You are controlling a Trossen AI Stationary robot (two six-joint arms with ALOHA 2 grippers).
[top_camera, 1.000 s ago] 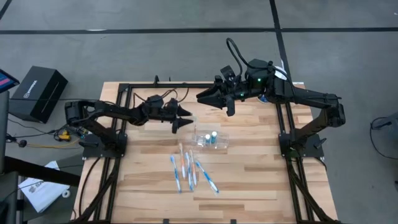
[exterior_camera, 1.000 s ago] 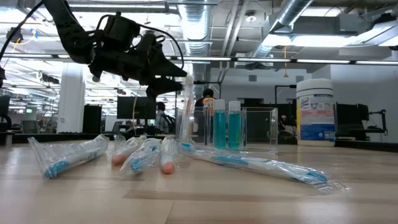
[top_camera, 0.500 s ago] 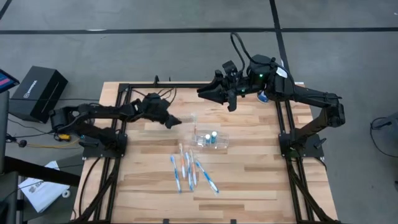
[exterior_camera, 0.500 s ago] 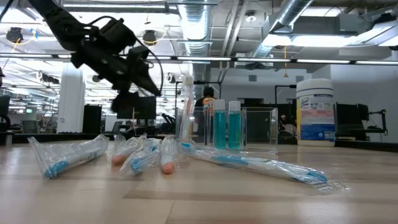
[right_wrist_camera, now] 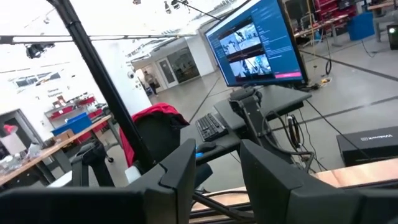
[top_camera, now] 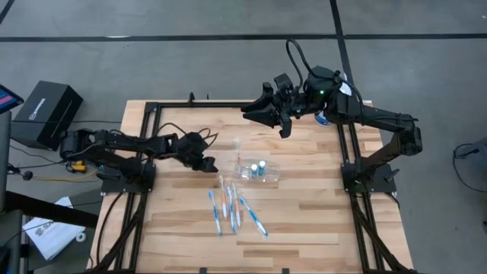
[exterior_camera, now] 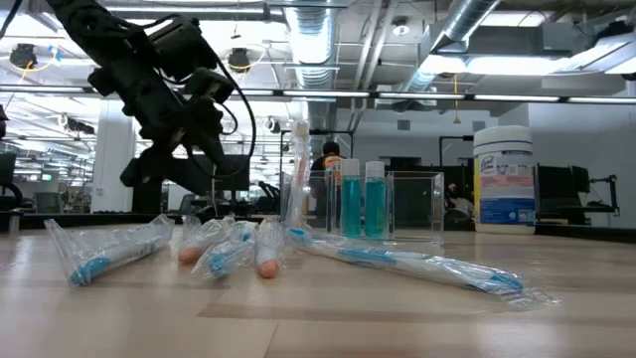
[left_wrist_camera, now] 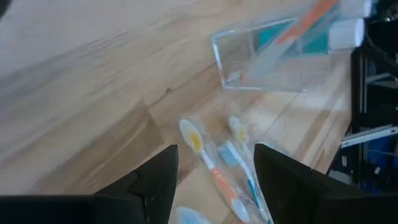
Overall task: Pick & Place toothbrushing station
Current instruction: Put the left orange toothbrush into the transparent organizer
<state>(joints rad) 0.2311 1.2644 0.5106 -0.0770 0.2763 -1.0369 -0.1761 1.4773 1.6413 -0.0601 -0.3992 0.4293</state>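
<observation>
Light wooden plank tabletop (top_camera: 304,213): carries all items below.

Right arm's gripper (top_camera: 251,113): raised over the far edge of the tabletop, right of centre; fingers (right_wrist_camera: 180,171) parted, holding nothing.

Left arm's gripper (top_camera: 207,162): low over the tabletop, left of centre, just beside the station; fingers (left_wrist_camera: 155,180) parted, holding nothing.

White cylindrical canister with blue label (exterior_camera: 504,179): upright near the far right corner.

Toothbrushing station, small clear plastic holder (top_camera: 257,170): standing near the tabletop's centre; two turquoise bottles with white caps (exterior_camera: 363,199) upright inside, one wrapped toothbrush (exterior_camera: 295,169) standing at its left end.

Blue-and-orange toothbrushes in clear wrappers (top_camera: 232,209): lying loose in a cluster between the station and the near edge.
</observation>
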